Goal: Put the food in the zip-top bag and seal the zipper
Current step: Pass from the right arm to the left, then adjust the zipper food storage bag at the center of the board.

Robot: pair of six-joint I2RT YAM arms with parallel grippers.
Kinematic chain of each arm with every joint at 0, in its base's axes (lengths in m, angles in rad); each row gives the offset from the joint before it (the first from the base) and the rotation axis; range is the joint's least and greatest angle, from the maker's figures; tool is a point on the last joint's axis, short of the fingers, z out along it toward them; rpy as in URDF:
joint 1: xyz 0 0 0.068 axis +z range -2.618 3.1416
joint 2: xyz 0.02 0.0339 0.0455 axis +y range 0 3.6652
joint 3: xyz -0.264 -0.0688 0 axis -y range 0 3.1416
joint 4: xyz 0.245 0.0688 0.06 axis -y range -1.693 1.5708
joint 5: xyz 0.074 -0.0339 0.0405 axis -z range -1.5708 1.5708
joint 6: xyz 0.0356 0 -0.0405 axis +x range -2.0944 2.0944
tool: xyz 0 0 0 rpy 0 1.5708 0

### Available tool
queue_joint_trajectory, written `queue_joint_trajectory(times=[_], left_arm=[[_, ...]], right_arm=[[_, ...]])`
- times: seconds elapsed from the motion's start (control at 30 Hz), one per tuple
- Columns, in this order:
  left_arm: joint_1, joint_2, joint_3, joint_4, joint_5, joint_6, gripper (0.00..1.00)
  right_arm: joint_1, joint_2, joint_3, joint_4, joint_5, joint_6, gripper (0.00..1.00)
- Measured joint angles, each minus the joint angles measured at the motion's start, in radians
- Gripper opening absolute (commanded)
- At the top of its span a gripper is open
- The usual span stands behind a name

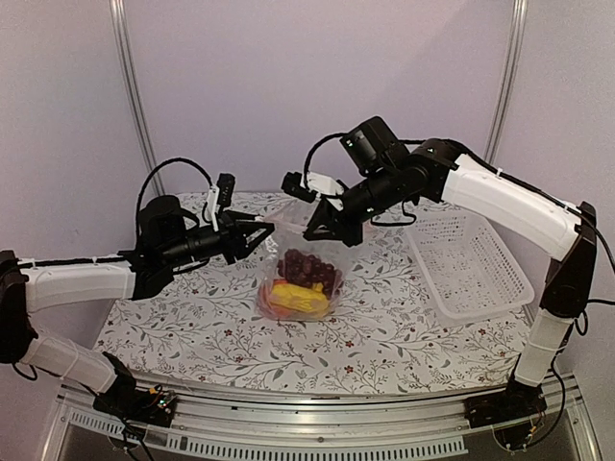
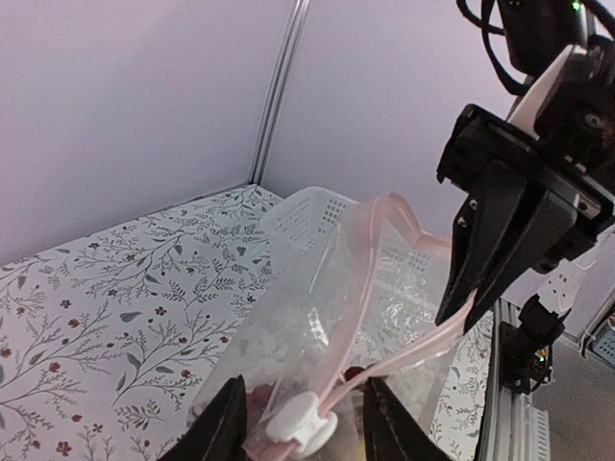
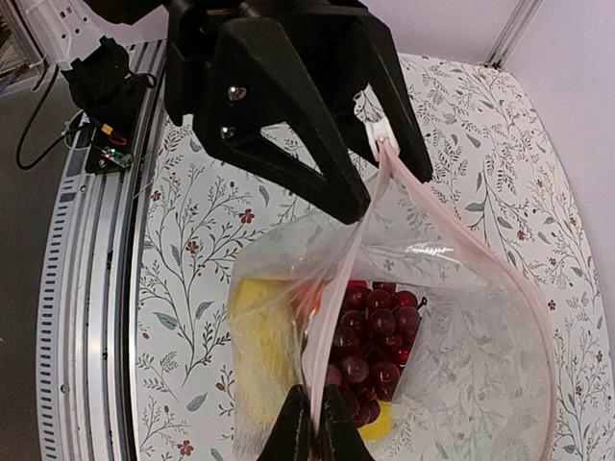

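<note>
The white slider [image 2: 300,421] sits between the open left jaws. The right jaws pinch the zipper [image 3: 336,288]. Yellow food [image 3: 255,327] below them looks blurry.

Left wrist view: left gripper [image 2: 303,423] fingers were cropped at 6 o'clock edge, and zip-top bag [image 2: 317,336] bottom was cropped too.
Right wrist view: right gripper [image 3: 309,432] was cropped at 6 o'clock. Yellow piece [image 3: 255,336] was smeared behind crinkled plastic, kind untold. Zipper [image 3: 452,206] ran off frame at 5 o'clock.
Top view: bag mouth was partly hidden behind right gripper.
</note>
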Motion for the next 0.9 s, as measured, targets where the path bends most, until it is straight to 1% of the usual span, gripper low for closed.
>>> queue_joint_trajectory(times=[0.07,0.1,0.17,0.23,0.33,0.43,0.57,0.77,0.83,0.9], left_arm=[[0.004,0.039,0.003,0.026,0.020,-0.006,0.31],[0.005,0.057,0.005,0.036,0.029,-0.006,0.29],[0.007,0.074,0.007,0.048,0.034,-0.013,0.28],[0.008,0.076,0.007,0.059,0.036,-0.015,0.25],[0.008,0.076,0.007,0.080,0.045,-0.018,0.24],[0.008,0.069,0.011,0.074,0.051,-0.017,0.28],[0.008,0.027,0.019,0.025,0.050,-0.002,0.39],[0.008,-0.093,0.032,-0.117,-0.002,0.053,0.53],[0.008,-0.122,0.032,-0.160,-0.022,0.065,0.56],[0.008,-0.142,0.030,-0.193,-0.036,0.071,0.57]], right_arm=[[-0.001,0.000,0.000,0.000,-0.001,-0.001,0.07],[-0.002,0.000,0.000,0.000,-0.002,-0.001,0.10],[-0.002,0.000,0.000,0.000,-0.001,0.001,0.20],[-0.002,0.000,0.002,-0.003,-0.002,0.012,0.25],[-0.002,0.027,0.070,-0.031,-0.002,0.027,0.28],[-0.001,0.074,0.156,-0.036,0.000,0.038,0.29],[-0.001,0.136,0.214,-0.037,0.005,0.047,0.28],[0.008,0.210,0.258,-0.039,0.025,0.063,0.27],[0.012,0.224,0.272,-0.044,0.029,0.066,0.24],[0.018,0.234,0.288,-0.047,0.032,0.068,0.16]])
